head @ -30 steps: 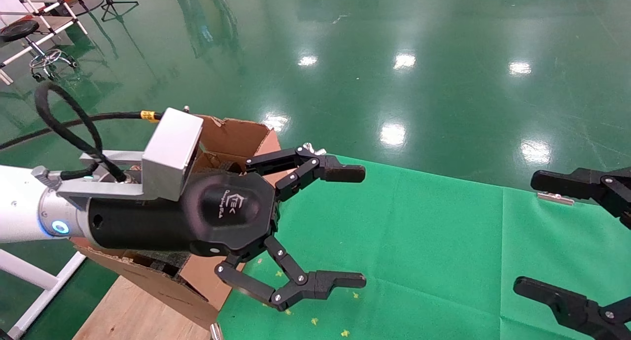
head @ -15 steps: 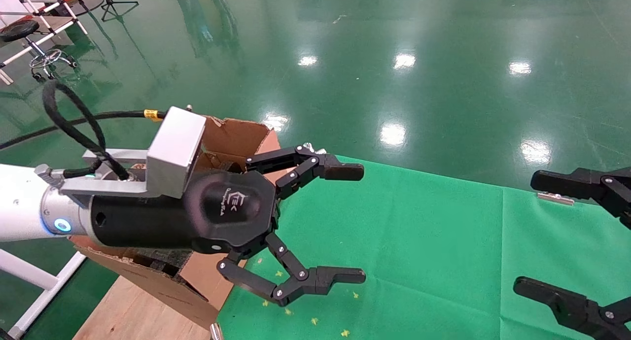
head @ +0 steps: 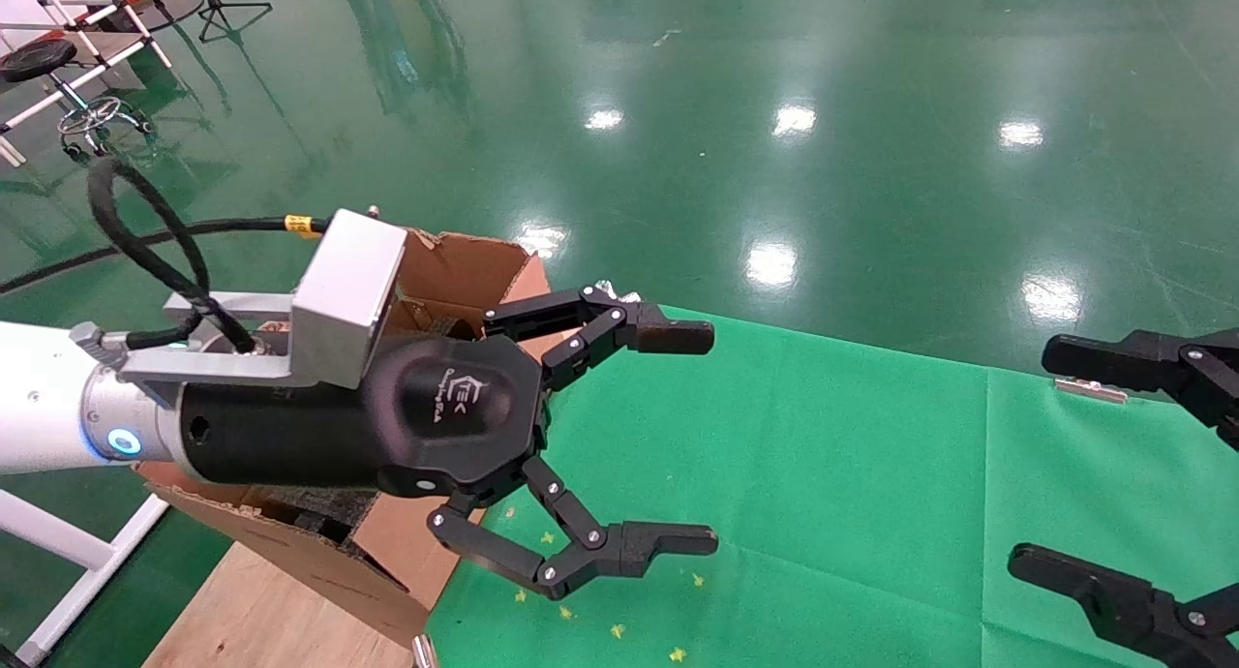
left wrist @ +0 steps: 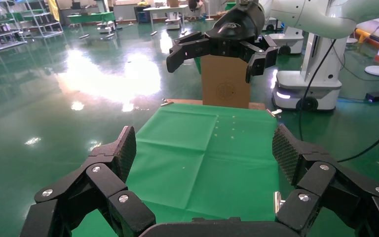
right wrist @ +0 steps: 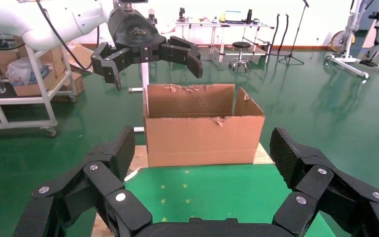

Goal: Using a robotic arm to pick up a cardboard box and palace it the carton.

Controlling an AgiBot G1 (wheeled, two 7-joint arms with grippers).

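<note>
The left end effector (head: 692,440) hangs in the air at about 9 o'clock in the head view, reaching toward 3 o'clock over the near left part of the desk (head: 823,474). Its two black fingers (head: 673,337) are spread wide with nothing between them. Behind it run the black palm housing, a grey camera block (head: 344,295), a silver wrist with a blue light and the white tubular arm (head: 39,402), with a black cable (head: 145,247) looping above.

The carton (head: 465,271) stands at the left end of the desk, partly hidden behind that arm. The right wrist view shows it as a large open brown corrugated box (right wrist: 202,128) with torn flap edges, sitting just past the edge of the green cloth (right wrist: 212,197), and the left end effector (right wrist: 150,59) hovering above its left end.

The right end effector (head: 1050,460) sits at 3 to 4 o'clock at the frame edge, its fingers (head: 1089,356) also set wide apart and empty, above the right part of the cloth.

The cardboard box stands at the far end of the desk in the left wrist view, below the right end effector; the inside of the carton is not visible. Small yellow specks (head: 619,631) dot the cloth near 6 o'clock.
</note>
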